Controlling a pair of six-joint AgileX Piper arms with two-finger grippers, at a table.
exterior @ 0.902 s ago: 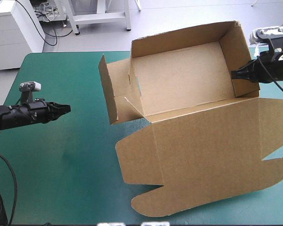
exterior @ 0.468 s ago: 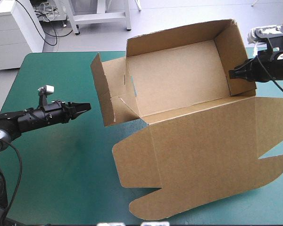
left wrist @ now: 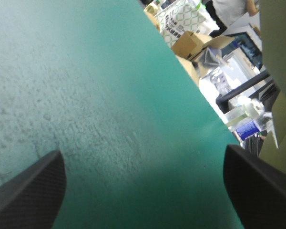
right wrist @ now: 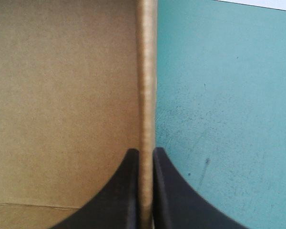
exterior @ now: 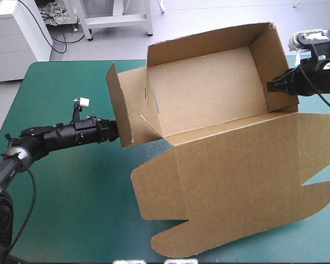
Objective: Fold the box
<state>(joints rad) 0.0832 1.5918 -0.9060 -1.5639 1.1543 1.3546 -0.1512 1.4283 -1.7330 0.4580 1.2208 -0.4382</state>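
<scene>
Box (exterior: 209, 93) sits toward the far right of the table (exterior: 71, 187) in the high view. Its tray part is up with the walls raised, and the lid (exterior: 236, 181) lies flat toward the near edge. Its long axis runs left to right across the table. My right fingers (exterior: 275, 87) are on the right wall (exterior: 275, 60) from outside. My left fingers (exterior: 112, 131) are at the loose side flap (exterior: 121, 104) on the left end, which leans outward; I cannot tell whether they touch it. The left arm is plainly the nearer one to that flap, so I judge the next move is its job: press the flap in toward the tray while the right arm steadies the box. Open table lies to the left and near-left, while the far edge is close behind the tray.

From the left wrist, my fingers stand wide apart with nothing between them, only teal-green cover ahead. A strip of brown board (left wrist: 279, 71) shows off to one side, so the flap lies off my centre line.

From the right wrist, the fingers are all but together, clamped on the wall's edge, which runs straight ahead. The box's inside is on one side and bare cover on the other.
</scene>
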